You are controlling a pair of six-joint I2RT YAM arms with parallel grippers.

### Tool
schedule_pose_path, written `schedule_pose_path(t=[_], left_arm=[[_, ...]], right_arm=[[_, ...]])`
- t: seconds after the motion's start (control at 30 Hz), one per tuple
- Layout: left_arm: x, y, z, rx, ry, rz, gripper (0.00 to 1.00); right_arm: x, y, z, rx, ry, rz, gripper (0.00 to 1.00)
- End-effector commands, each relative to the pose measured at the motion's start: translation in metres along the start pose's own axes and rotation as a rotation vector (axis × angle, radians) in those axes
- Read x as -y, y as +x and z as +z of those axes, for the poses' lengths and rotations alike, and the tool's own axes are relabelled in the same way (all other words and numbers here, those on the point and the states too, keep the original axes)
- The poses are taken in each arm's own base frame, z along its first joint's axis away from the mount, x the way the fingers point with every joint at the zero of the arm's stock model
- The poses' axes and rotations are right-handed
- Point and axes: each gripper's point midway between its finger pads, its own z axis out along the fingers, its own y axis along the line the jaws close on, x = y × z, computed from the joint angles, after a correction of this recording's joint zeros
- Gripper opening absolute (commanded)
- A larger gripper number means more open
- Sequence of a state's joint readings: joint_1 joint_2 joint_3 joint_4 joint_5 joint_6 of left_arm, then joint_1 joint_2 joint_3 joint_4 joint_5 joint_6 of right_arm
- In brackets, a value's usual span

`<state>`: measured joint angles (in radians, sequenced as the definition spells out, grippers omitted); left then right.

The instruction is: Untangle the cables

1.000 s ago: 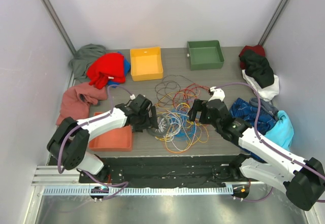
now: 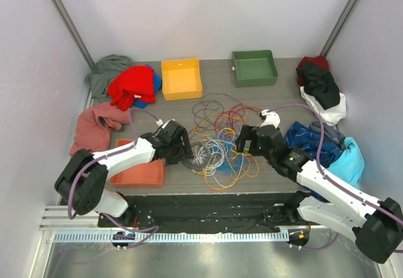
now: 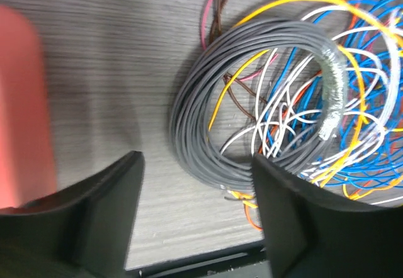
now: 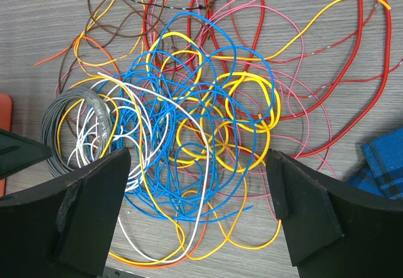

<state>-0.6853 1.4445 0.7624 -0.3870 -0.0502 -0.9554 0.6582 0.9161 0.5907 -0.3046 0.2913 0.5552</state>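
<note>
Both sets of fingers spread empty, your left fingers [image 3: 94, 215] closest, grey coil [image 3: 186, 123] of cables [image 2: 217, 149] just ahead.

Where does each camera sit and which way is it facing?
Top external: above and behind, looking down on the table; left arm, right arm show, cables between.
Left wrist: on the left arm, looking down past its fingers at the grey coil.
Right wrist: on the right arm, looking down past its fingers at the blue loops.
Shared: both wrist views show the grey coil.
</note>
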Motion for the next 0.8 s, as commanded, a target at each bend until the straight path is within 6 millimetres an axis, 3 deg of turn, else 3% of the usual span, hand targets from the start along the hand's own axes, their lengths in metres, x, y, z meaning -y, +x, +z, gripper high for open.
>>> schedule_pose_path(t=[0.0,0.1,0.17,0.2,0.23,0.3,0.47,0.77], left_arm=[[0.021,-0.047,-0.04,0.185,0.042,0.036,0.8],[0.042,-0.081,-0.059,0.277,0.058,0.044,0.82],[0.049,-0.092,-0.05,0.28,0.027,0.071,0.8],[0.063,-0.106,-0.053,0.302,0.045,0.077,0.8],[0.061,-0.106,-0.036,0.274,0.006,0.096,0.79],[0.072,-0.116,-0.028,0.264,0.012,0.093,0.76],[0.083,-0.11,0.017,0.185,0.02,0.057,0.73],[0.102,-0.105,0.048,0.127,0.07,0.014,0.72]], right_arm=[[-0.01,-0.027,-0.001,0.064,-0.004,0.002,0.98],[-0.023,-0.038,0.003,0.061,-0.022,0.003,0.98],[-0.03,-0.04,0.009,0.047,-0.033,-0.001,0.97],[-0.033,-0.04,0.01,0.043,-0.045,0.001,0.97],[-0.035,-0.041,0.011,0.04,-0.049,0.002,0.97],[-0.037,-0.043,0.011,0.047,-0.06,0.002,0.97],[-0.035,-0.049,0.004,0.071,-0.059,-0.024,0.97],[-0.025,-0.041,0.004,0.054,-0.035,-0.063,0.97]])
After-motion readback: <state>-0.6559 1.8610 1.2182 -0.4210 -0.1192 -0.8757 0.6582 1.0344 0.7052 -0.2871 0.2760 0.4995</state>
